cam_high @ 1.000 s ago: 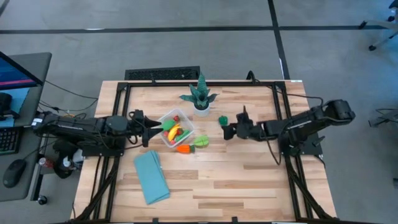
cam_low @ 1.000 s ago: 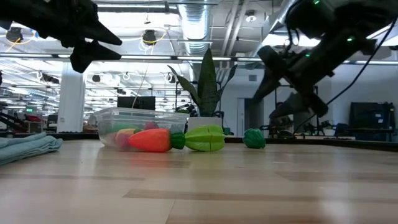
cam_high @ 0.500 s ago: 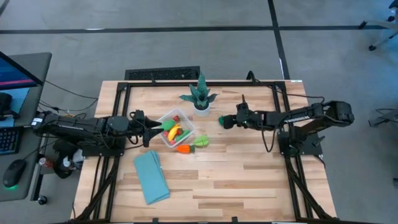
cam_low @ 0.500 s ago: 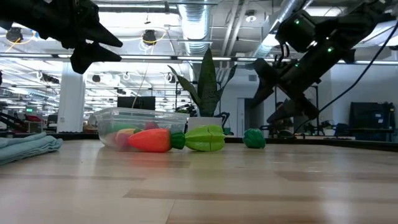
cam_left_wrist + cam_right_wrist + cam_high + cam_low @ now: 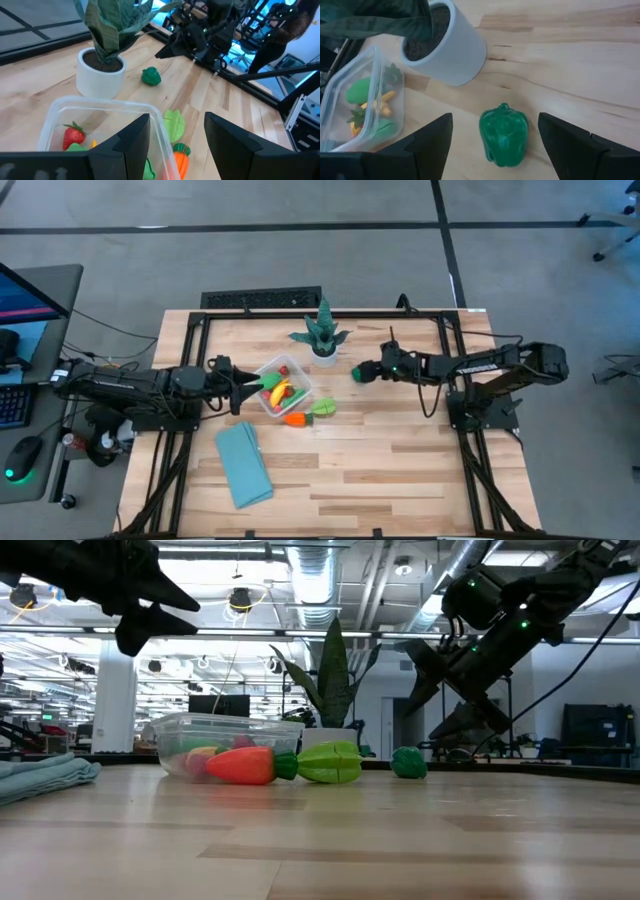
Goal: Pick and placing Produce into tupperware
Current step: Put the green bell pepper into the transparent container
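On the pale wooden bench [image 5: 380, 470], the tupperware [image 5: 282, 386] holds several produce pieces; a carrot [image 5: 297, 419] and a green piece [image 5: 323, 408] lie beside it. The right tool [image 5: 366, 372], jaws spread and empty, hovers over the green pepper [image 5: 503, 132]. The left tool [image 5: 249, 386] waits spread at the tupperware's edge. Grey floor [image 5: 520, 240] surrounds the bench.

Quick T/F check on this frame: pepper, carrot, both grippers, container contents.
1. The green pepper lies on the table, between the open fingers of the right gripper. True.
2. The right gripper is shut on the pepper. False: it is open, fingers apart from it.
3. The carrot is inside the tupperware. False: it lies on the table beside it.
4. A strawberry sits in the tupperware. True.
5. The left gripper holds a banana. False: it is open and empty, by the tupperware.
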### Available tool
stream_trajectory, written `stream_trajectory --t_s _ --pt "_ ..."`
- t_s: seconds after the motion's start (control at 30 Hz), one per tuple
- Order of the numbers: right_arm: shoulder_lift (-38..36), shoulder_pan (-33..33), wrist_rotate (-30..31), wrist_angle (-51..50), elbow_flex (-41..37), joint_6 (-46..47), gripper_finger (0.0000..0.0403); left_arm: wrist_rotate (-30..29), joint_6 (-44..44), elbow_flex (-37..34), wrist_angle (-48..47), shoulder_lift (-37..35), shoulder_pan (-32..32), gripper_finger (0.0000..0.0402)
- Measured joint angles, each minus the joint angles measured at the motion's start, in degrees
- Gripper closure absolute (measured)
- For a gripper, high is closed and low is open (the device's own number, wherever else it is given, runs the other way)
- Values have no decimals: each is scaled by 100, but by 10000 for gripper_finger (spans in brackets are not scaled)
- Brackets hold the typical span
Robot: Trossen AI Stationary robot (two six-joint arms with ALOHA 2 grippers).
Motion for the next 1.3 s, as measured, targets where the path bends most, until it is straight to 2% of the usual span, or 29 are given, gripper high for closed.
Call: stream_trajectory --t_s 0.13,0.4,0.6,0.73,0.9,1.07,1.3 --pt "0 -14 0 3 2 -297 116 -4 -26 0 36 0 0 223" --pt "2 -36 -5 242 2 -308 116 -138 -48 0 33 0 1 223" --pt "2 -76 -2 254 2 94 114 -143 -48 0 30 0 1 223" --pt "2 -103 -96 256 2 135 94 -143 -63 0 29 0 1 223" --pt "2 -101 -119 254 2 180 46 -143 -63 0 27 0 1 223" --pt "2 -101 112 254 2 180 9 -141 -63 0 25 0 1 223" --pt "2 -48 282 236 2 -123 12 -141 -63 0 25 0 -1 223"
